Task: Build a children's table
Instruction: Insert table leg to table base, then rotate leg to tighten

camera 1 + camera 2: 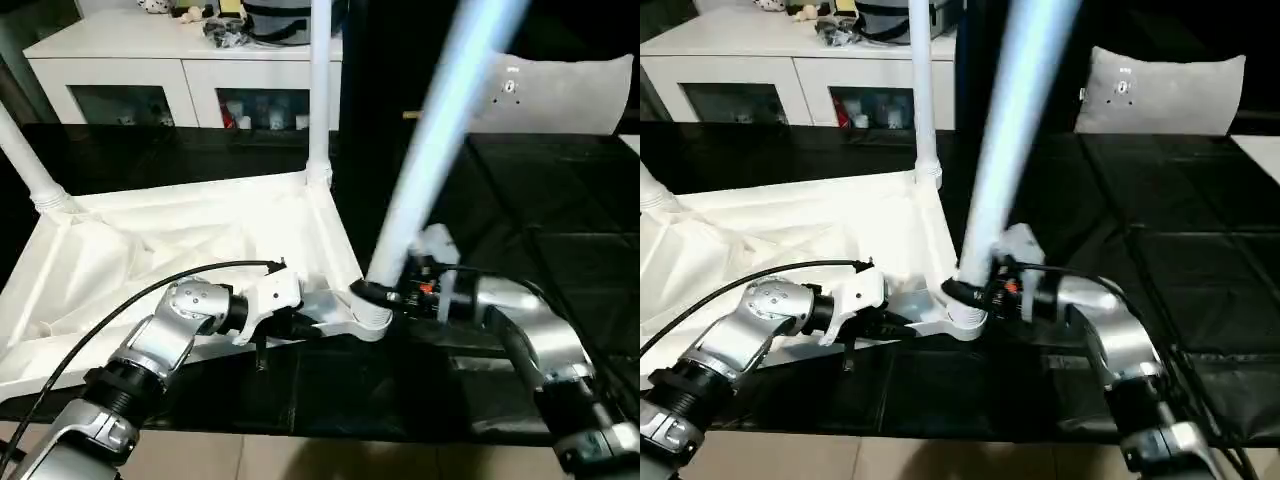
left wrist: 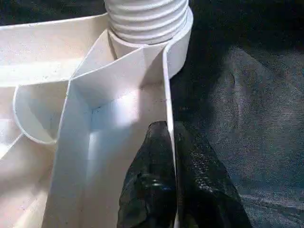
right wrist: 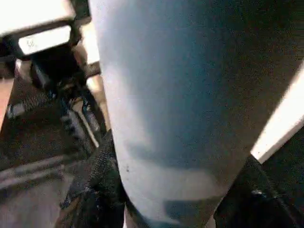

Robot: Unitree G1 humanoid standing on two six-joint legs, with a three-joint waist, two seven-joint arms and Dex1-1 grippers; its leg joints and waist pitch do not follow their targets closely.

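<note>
Nearest: left tool (image 2: 168,142) pinched shut on the thin side wall of the tabletop (image 1: 180,250), which lies underside up on the dark surface (image 1: 560,250). Right tool (image 1: 385,292) clamped around the base of a leg (image 1: 440,130), its threaded end seated at the near corner socket (image 1: 368,320), shaft leaning right. Farther: two legs already upright, back corner (image 1: 320,90) and left edge (image 1: 25,155). Beyond, white cabinet (image 1: 150,70), grey pillow (image 1: 560,95).

Step, as judged: third leg being fitted. Next: straighten it, turn it home while the left tool steadies the tabletop.
</note>
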